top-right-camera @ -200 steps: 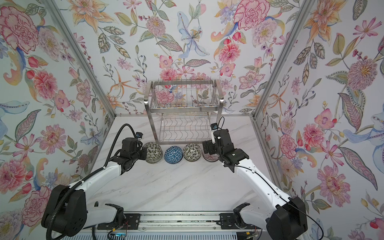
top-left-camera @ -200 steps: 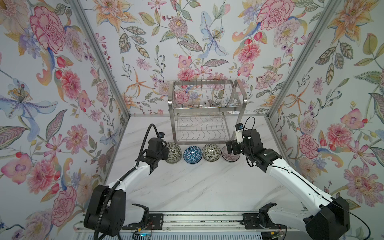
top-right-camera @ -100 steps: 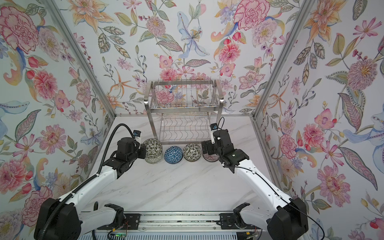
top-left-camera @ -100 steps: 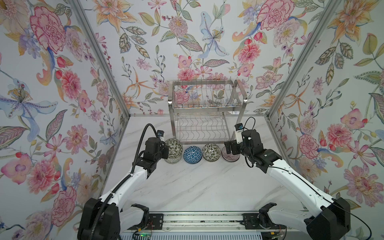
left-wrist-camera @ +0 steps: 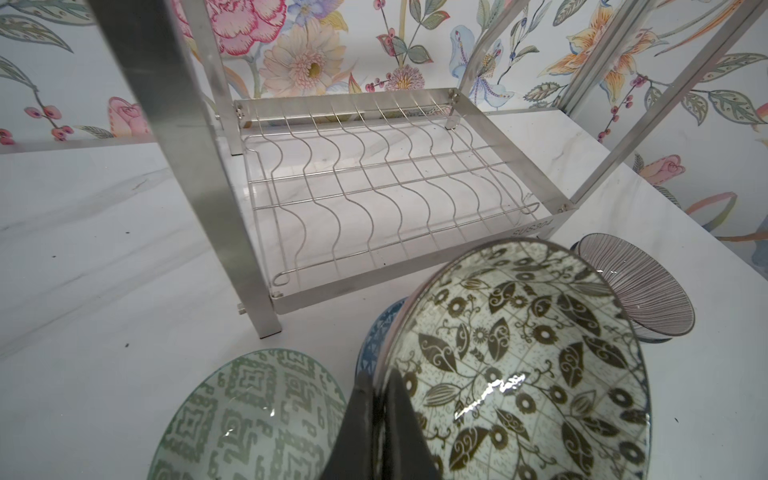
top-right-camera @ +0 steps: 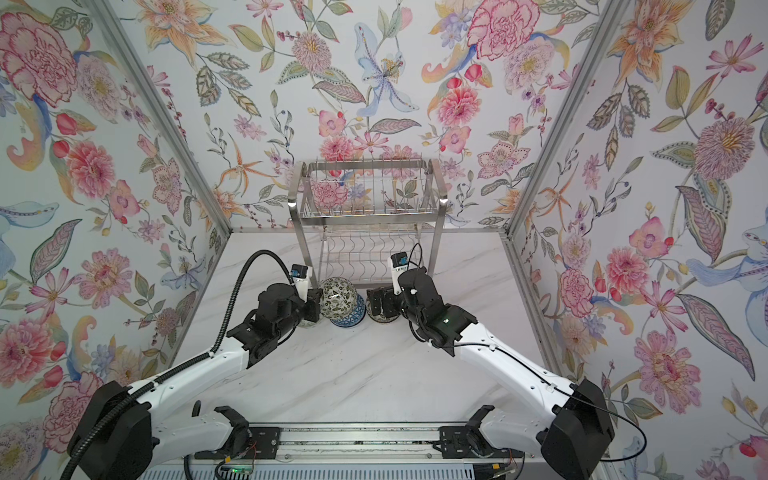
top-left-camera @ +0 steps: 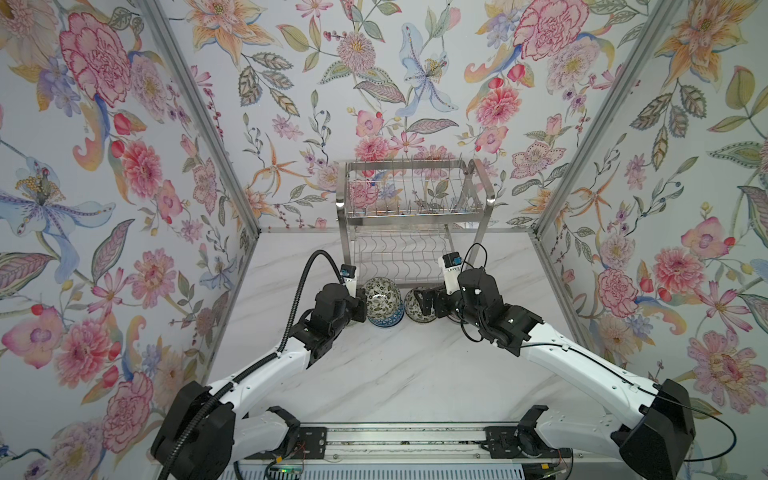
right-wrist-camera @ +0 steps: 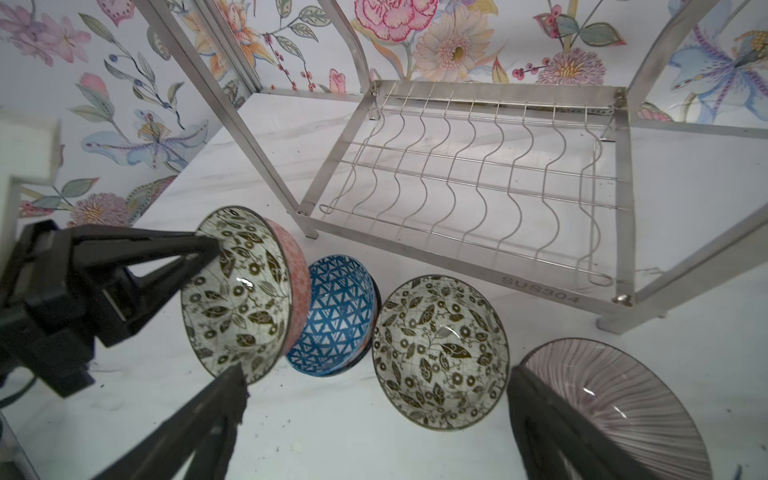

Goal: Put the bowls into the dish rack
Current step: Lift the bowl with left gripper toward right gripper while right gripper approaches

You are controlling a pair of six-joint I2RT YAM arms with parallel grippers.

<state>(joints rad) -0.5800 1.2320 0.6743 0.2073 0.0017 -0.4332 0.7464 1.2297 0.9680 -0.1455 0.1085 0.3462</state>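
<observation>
My left gripper (left-wrist-camera: pixel 374 419) is shut on the rim of a leaf-patterned bowl (left-wrist-camera: pixel 519 365) with a red outside, held tilted above the table in both top views (top-left-camera: pixel 382 293). On the table lie a green-patterned bowl (left-wrist-camera: pixel 249 415), a blue-triangle bowl (right-wrist-camera: pixel 332 307), a second leaf bowl (right-wrist-camera: pixel 440 353) and a purple striped bowl (right-wrist-camera: pixel 615 407). My right gripper (right-wrist-camera: pixel 374 428) stands open, its fingers in the air well above the second leaf bowl. The dish rack (top-left-camera: pixel 415 208) stands behind the bowls with both tiers bare.
The rack's flat front legs (left-wrist-camera: pixel 232 232) stand close behind the bowls. Floral walls enclose the marble table (top-left-camera: pixel 395 374) on three sides. The arm bases and a rail (top-left-camera: pixel 399 436) sit at the near edge.
The left gripper has lifted its leaf bowl off the table, tipped it up and carried it right, over the blue bowl. The right gripper has shifted left over the second leaf bowl.
</observation>
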